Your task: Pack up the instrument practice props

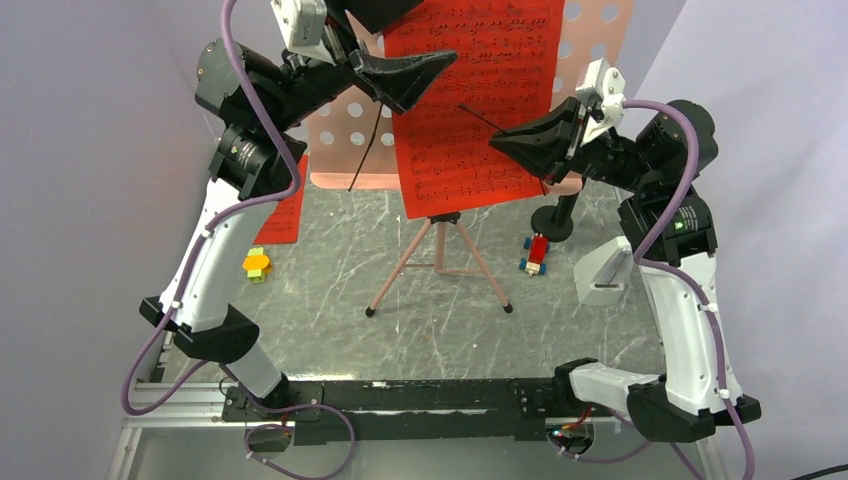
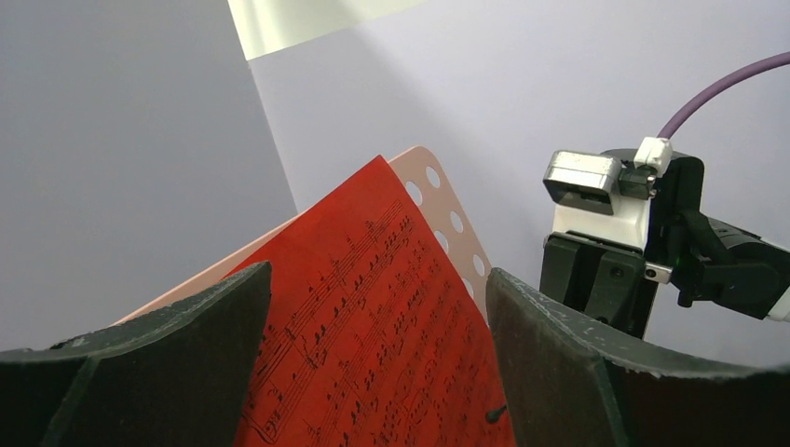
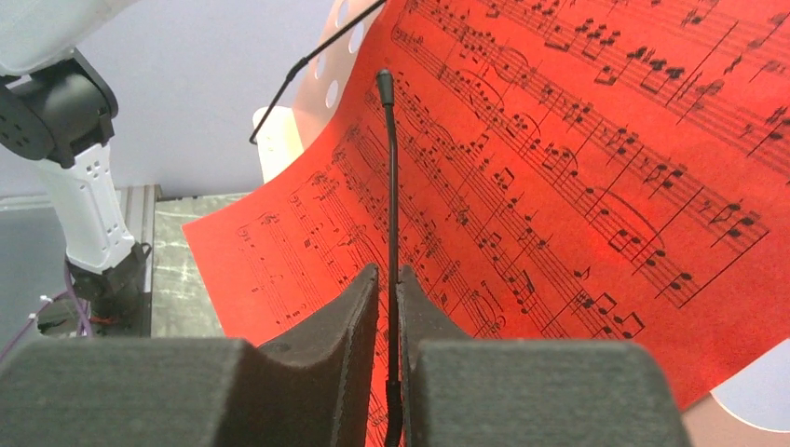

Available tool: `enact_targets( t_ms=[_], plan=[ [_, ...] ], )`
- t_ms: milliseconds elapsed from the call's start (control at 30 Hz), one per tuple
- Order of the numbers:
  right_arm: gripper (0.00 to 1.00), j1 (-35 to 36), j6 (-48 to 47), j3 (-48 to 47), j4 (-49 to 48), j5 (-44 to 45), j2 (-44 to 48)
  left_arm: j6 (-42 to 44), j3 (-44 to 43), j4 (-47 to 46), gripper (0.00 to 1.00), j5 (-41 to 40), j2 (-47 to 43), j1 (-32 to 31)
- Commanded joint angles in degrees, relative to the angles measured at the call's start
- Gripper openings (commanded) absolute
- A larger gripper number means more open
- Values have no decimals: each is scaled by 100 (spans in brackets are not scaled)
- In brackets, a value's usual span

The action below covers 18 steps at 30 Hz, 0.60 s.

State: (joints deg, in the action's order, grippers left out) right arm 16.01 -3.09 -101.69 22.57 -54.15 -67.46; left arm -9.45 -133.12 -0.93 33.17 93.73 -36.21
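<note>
The pink music stand is upright on its tripod legs at the middle of the grey table. Its perforated desk carries a red sheet-music page that hangs below the desk's lower edge. The right gripper is over the page's printed face. Its jaws are nearly closed around the thin black wire retainer that lies across the printed face, and it has no hold on the paper itself. The left gripper is raised at the upper left of the desk. Its fingers are spread wide to either side of the page's top corner and hold nothing; contact with the sheet cannot be confirmed. A second red page lies flat on the table at the left, partly hidden by the left arm. The white metronome stands on the table right of the tripod, close to the right arm. Two toy block clusters rest on the surface: a yellow-green block at the left and a red-blue block just right of the tripod.
</note>
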Motion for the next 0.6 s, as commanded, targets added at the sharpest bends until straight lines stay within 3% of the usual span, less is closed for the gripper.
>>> enact_targets(
  t_ms=[0, 267, 567],
  plan=[
    [13, 7, 127, 183, -221, -195, 195, 235, -105, 84, 89, -181, -65, -26],
    [0, 7, -249, 193, 17, 174, 183, 1169, 1049, 483, 92, 566, -1032, -24],
    [0, 7, -529, 228, 288, 343, 251, 2054, 1344, 3026, 85, 1270, -1845, -25]
  ],
)
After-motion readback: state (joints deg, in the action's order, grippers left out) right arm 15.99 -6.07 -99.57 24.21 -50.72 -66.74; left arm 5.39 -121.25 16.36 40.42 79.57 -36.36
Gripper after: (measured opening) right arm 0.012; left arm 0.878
